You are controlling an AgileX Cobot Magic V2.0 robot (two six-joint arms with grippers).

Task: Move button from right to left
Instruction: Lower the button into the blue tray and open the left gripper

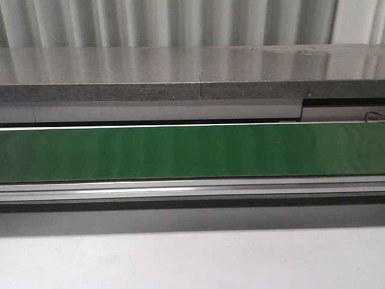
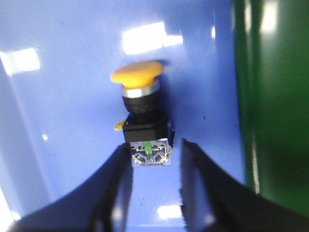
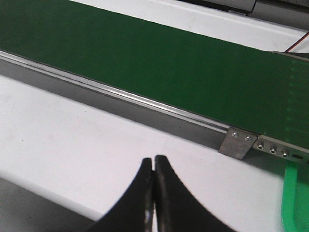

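Note:
The button (image 2: 143,111) lies on its side on a glossy blue surface (image 2: 67,121) in the left wrist view. Its yellow-orange cap points away from the fingers and its clear contact block faces them. My left gripper (image 2: 155,147) is open, with its tips on either side of the block's near end. One finger (image 2: 118,169) is at the block's edge, while the other stands clear of it. My right gripper (image 3: 154,160) is shut on nothing, above the white tabletop (image 3: 72,140). The front view shows neither the button nor any gripper.
A green conveyor belt (image 1: 192,150) runs across the front view behind an aluminium rail (image 1: 192,188), with a grey shelf (image 1: 180,72) beyond. The belt (image 3: 145,58) ends near a metal bracket (image 3: 237,143) beside a green frame (image 3: 293,193). A green bin borders the blue surface.

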